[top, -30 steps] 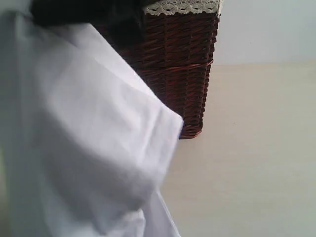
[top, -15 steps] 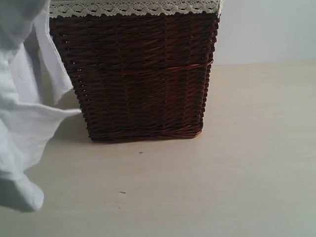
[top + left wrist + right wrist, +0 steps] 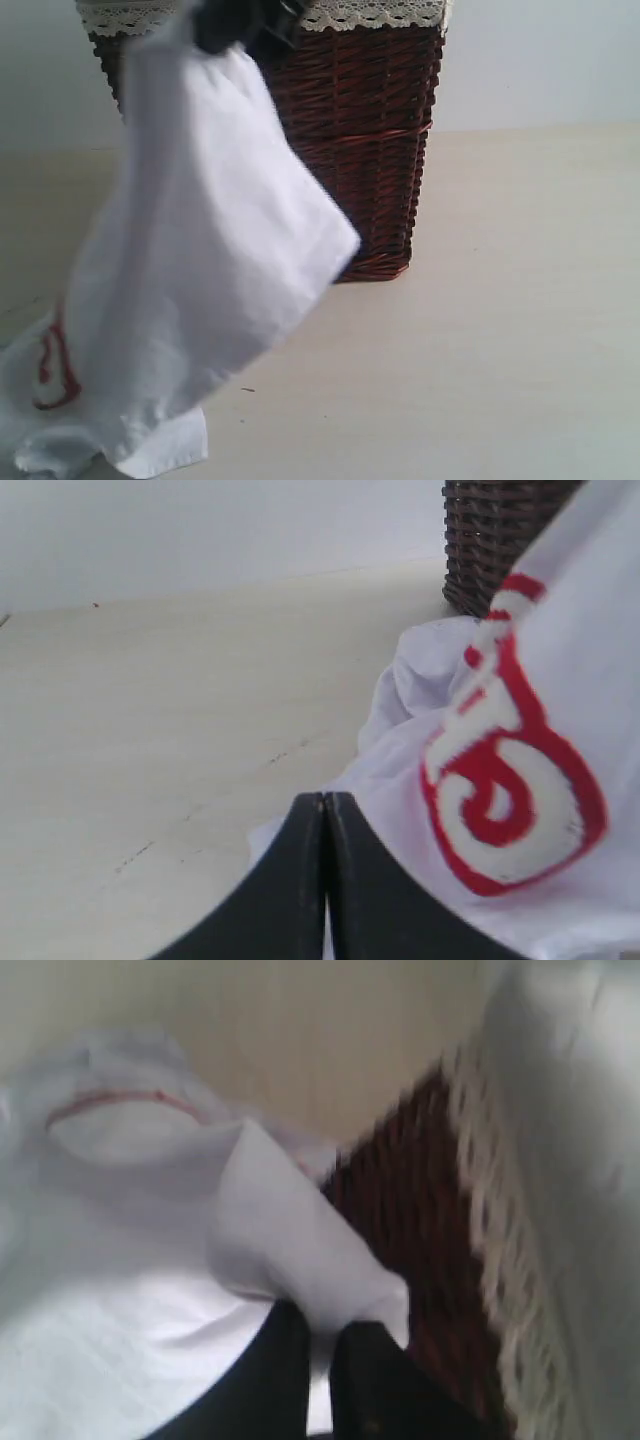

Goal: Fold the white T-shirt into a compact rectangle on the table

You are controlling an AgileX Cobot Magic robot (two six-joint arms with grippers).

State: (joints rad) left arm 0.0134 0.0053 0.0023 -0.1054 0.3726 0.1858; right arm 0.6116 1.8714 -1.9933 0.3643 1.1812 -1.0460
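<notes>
The white T-shirt [image 3: 200, 260] hangs in front of the basket, its lower end bunched on the table [image 3: 500, 350] with red lettering [image 3: 55, 370] showing. My right gripper [image 3: 240, 22] is at the top of the exterior view, shut on a fold of the shirt [image 3: 290, 1250]; cloth shows between its fingers [image 3: 375, 1360]. My left gripper [image 3: 325, 798] is well above the table [image 3: 150, 710], shut with its tips together, right beside the shirt's red and white letter [image 3: 500, 780]. The left gripper does not show in the exterior view.
A dark wicker basket [image 3: 370, 140] with white lace trim [image 3: 380, 12] stands on the table behind the shirt, close to my right gripper. It also shows as the basket [image 3: 490, 530] in the left wrist view. A pale wall [image 3: 540, 60] lies behind.
The shirt was bunched at the far left edge half a second ago. It now hangs across the basket's left half, with the dark gripper in view at the top.
</notes>
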